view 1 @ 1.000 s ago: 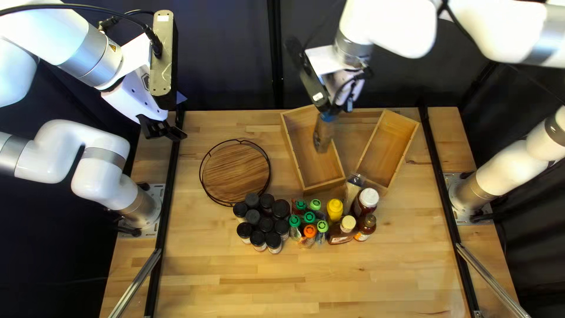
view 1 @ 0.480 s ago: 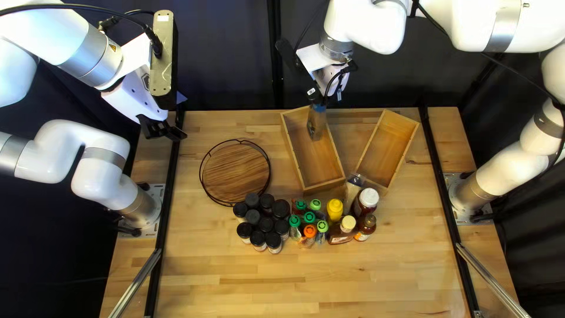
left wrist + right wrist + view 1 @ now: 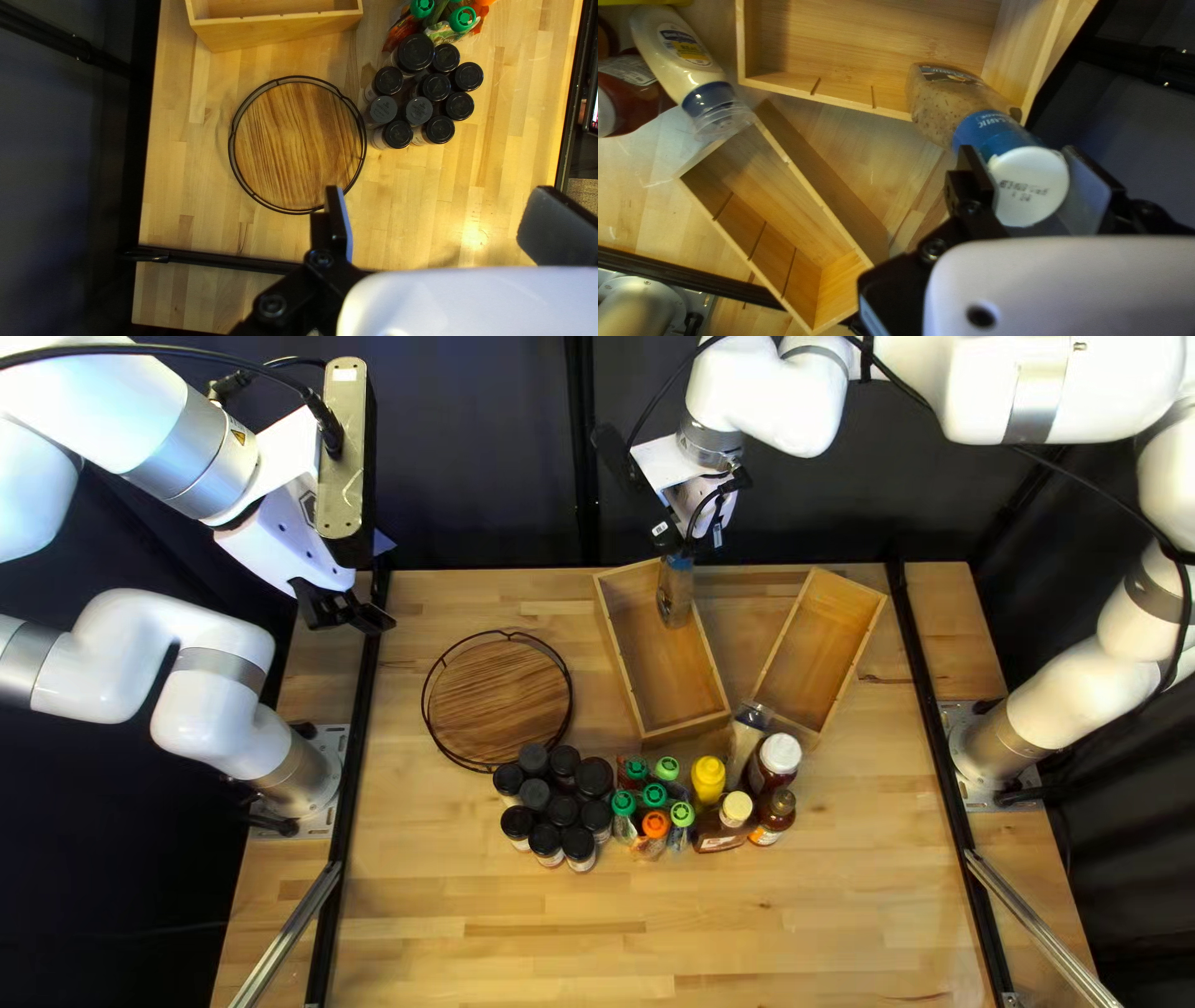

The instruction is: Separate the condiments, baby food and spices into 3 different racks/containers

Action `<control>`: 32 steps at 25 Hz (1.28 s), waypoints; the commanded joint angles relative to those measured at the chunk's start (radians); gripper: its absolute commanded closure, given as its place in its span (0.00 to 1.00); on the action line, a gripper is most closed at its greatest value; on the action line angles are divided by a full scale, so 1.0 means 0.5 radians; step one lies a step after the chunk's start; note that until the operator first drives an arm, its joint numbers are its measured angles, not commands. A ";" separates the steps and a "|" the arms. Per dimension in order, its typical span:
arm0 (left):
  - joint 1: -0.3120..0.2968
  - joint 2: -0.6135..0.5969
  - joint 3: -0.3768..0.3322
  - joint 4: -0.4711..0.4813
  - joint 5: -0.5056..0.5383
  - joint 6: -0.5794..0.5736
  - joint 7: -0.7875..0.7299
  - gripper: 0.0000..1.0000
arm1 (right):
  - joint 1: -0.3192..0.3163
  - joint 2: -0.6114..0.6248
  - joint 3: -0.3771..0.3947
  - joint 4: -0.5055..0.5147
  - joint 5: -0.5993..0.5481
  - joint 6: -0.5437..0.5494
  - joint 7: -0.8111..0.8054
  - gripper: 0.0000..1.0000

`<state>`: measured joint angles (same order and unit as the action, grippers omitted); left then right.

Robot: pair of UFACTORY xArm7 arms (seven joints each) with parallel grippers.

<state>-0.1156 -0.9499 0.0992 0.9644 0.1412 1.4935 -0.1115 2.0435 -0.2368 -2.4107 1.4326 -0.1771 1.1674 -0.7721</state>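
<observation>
My right gripper (image 3: pixel 679 560) holds a bottle (image 3: pixel 674 595) of speckled brown sauce over the far end of the left wooden box (image 3: pixel 660 647). In the right wrist view both fingers of the gripper (image 3: pixel 1026 168) press the blue-and-white cap end of the bottle (image 3: pixel 946 102). My left gripper (image 3: pixel 352 612) hangs by the table's far left corner; in the left wrist view that gripper (image 3: pixel 433 218) is open and empty. Black-lidded jars (image 3: pixel 562 810) crowd beside the round wooden rack (image 3: pixel 498 700). Adjoining them are green- and orange-capped pouches (image 3: pixel 654 825) and condiment bottles (image 3: pixel 735 810).
A second wooden box (image 3: pixel 819 653) lies angled at the right. A clear-capped pale bottle (image 3: pixel 676 56) lies between the boxes' near ends and the condiments. Black rails (image 3: pixel 927 734) run along the table's sides.
My right arm has carried the bottle left and slightly toward the far edge, then shifted a little back to the right. The left arm and the things on the table are unchanged.
</observation>
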 commanded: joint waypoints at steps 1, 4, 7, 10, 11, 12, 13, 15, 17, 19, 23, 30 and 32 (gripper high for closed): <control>0.000 0.000 0.000 0.000 0.000 0.000 0.000 0.00 | 0.021 -0.065 -0.013 0.028 -0.038 -0.019 0.019 0.99; 0.000 0.000 0.000 0.000 0.000 0.000 0.000 0.00 | 0.029 -0.094 -0.019 0.024 -0.054 -0.048 0.030 0.99; 0.000 0.000 0.000 0.000 0.000 0.000 0.000 0.00 | 0.031 -0.084 -0.015 0.008 -0.054 -0.059 0.037 0.45; 0.000 0.000 0.000 0.000 0.000 0.000 0.000 0.00 | 0.030 -0.065 -0.010 -0.014 -0.051 -0.072 0.038 0.00; 0.000 0.000 0.000 0.000 0.000 0.000 0.000 0.00 | 0.032 -0.058 -0.008 -0.022 -0.050 -0.077 0.042 0.00; 0.000 0.000 0.000 0.000 0.000 0.000 0.000 0.00 | 0.032 -0.052 -0.005 -0.026 -0.046 -0.078 0.043 0.00; 0.000 0.000 0.000 0.000 0.000 0.000 0.000 0.00 | 0.033 -0.039 0.001 -0.032 -0.037 -0.075 0.045 0.00; 0.000 0.000 0.000 0.000 0.000 0.000 0.000 0.00 | 0.033 -0.005 0.016 -0.034 -0.009 -0.057 0.048 0.00; 0.000 0.000 0.000 0.000 0.000 0.000 0.000 0.00 | 0.034 0.033 0.032 -0.034 0.024 -0.032 0.050 0.00; 0.000 0.000 0.000 0.000 0.000 0.000 0.000 0.00 | 0.034 0.098 0.055 -0.039 0.077 0.005 0.050 0.00; 0.000 0.000 0.000 0.000 0.000 0.000 0.000 0.00 | 0.022 0.222 0.081 -0.073 0.192 0.053 0.047 0.00; 0.000 0.000 0.000 0.000 0.000 0.000 0.000 0.00 | 0.004 0.495 0.085 -0.208 0.488 0.094 0.054 0.00; 0.000 0.000 0.000 0.000 0.000 0.000 0.000 0.00 | 0.015 0.580 0.084 -0.234 0.589 0.128 0.068 0.00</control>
<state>-0.1155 -0.9499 0.0992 0.9644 0.1412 1.4935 -0.1115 2.0473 0.0067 -2.3680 1.3360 0.0644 1.2153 -0.7453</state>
